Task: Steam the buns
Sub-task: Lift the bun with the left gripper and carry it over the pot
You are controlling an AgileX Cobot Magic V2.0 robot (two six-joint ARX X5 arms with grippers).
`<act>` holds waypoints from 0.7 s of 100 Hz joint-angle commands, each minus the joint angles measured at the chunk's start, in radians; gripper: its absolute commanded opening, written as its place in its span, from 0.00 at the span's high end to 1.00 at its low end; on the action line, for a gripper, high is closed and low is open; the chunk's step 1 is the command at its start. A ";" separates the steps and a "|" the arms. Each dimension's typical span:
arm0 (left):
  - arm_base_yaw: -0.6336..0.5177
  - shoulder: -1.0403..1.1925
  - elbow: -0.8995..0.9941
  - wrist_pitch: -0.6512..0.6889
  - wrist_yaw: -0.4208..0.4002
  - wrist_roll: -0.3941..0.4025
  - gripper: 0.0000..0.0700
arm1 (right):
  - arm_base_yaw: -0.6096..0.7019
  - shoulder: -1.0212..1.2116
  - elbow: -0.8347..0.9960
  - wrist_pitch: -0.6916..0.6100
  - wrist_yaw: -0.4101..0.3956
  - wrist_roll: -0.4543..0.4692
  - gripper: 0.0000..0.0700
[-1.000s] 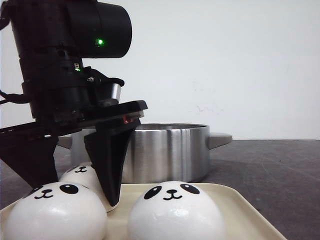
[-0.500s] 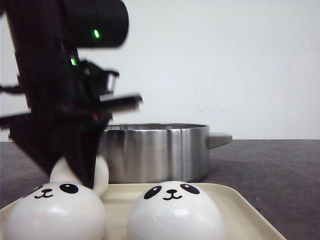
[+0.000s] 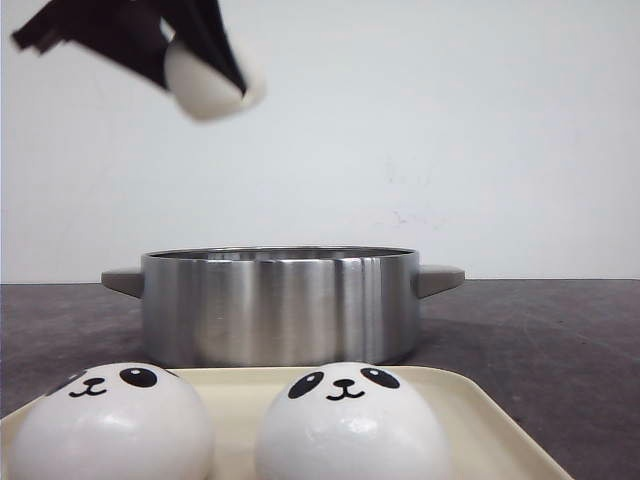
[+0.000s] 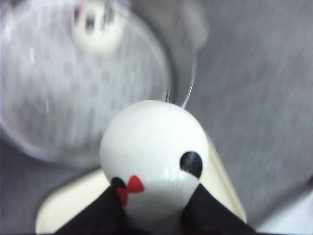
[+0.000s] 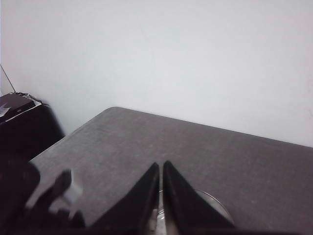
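Between left tool fingers, bun.

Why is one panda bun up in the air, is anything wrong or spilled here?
Nothing looks wrong. The left gripper holds that bun above the steel pot, where another bun already sits. Two buns rest upright on the cream tray. Nothing looks spilled or damaged, though the wrist view is blurred.

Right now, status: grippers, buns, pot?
Left gripper shut on bun, high above pot. Right gripper shut, empty. One bun inside; two on tray.
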 commanded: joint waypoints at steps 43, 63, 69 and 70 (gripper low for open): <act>0.166 0.514 0.417 -0.058 -0.017 0.152 1.00 | 0.011 0.018 0.018 -0.040 0.001 0.010 0.99; 0.205 0.633 0.432 -0.055 -0.029 0.161 1.00 | 0.011 0.018 0.018 -0.047 0.001 0.011 0.99; 0.213 0.667 0.432 -0.055 -0.034 0.161 1.00 | 0.011 0.018 0.018 -0.051 0.001 0.012 0.99; 0.215 0.672 0.432 -0.055 -0.034 0.161 1.00 | 0.011 0.018 0.018 -0.052 0.001 0.012 0.99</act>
